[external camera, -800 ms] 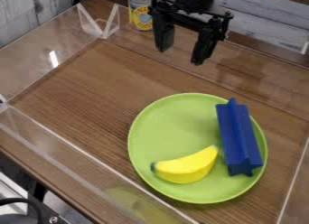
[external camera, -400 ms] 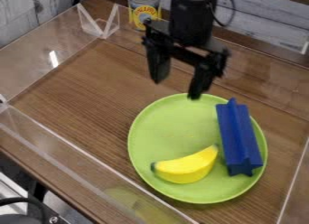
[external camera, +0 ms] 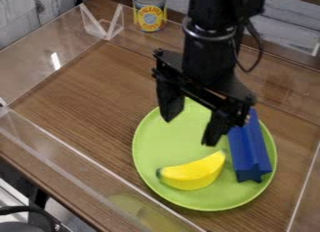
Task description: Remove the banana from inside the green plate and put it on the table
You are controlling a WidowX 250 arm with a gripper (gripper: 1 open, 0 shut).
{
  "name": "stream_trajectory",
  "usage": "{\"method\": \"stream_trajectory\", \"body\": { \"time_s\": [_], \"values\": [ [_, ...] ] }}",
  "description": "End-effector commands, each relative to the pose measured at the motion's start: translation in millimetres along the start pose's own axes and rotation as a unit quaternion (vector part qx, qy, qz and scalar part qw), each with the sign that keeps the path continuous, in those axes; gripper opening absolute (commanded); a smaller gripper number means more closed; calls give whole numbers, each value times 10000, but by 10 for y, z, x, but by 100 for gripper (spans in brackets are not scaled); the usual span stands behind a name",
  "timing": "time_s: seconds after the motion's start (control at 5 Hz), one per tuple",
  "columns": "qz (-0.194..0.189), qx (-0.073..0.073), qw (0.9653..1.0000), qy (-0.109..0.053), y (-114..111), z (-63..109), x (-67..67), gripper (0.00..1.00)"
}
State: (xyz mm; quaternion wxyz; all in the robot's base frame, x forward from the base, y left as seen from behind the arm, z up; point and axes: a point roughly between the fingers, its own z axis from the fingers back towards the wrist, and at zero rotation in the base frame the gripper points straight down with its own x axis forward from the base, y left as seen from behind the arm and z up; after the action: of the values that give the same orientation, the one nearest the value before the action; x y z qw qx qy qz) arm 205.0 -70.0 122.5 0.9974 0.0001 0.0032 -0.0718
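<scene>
The yellow banana (external camera: 194,171) lies near the front of the lime-green plate (external camera: 152,142) on the brown wood-grain table (external camera: 88,91). A long blue block (external camera: 252,150) rests on the plate's right side. My black gripper (external camera: 194,120) hangs over the plate, pointing down, a little above and behind the banana. Its two fingers (external camera: 170,102) stand wide apart and hold nothing. The arm hides the back part of the plate.
Clear acrylic walls (external camera: 50,152) run along the table's left and front edges. A small yellow-labelled jar (external camera: 150,13) and a clear stand (external camera: 100,22) sit at the back beyond the wall.
The gripper has come forward from the back of the table and lower, from behind the plate to over it, staying open. The banana and blue block have not moved.
</scene>
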Motion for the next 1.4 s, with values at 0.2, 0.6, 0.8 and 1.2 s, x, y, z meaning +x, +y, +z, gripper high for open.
{"method": "stream_trajectory", "body": {
  "time_s": [0.2,0.6,0.8,1.2],
  "values": [
    [-84,-66,9990,-426,-146,-130,-46,100],
    [-295,-143,9983,-480,-150,-374,-38,100],
    [-371,-176,9978,-519,-121,-440,-11,100],
    [-405,-236,9972,-589,-48,-497,43,100]
  ]
}}
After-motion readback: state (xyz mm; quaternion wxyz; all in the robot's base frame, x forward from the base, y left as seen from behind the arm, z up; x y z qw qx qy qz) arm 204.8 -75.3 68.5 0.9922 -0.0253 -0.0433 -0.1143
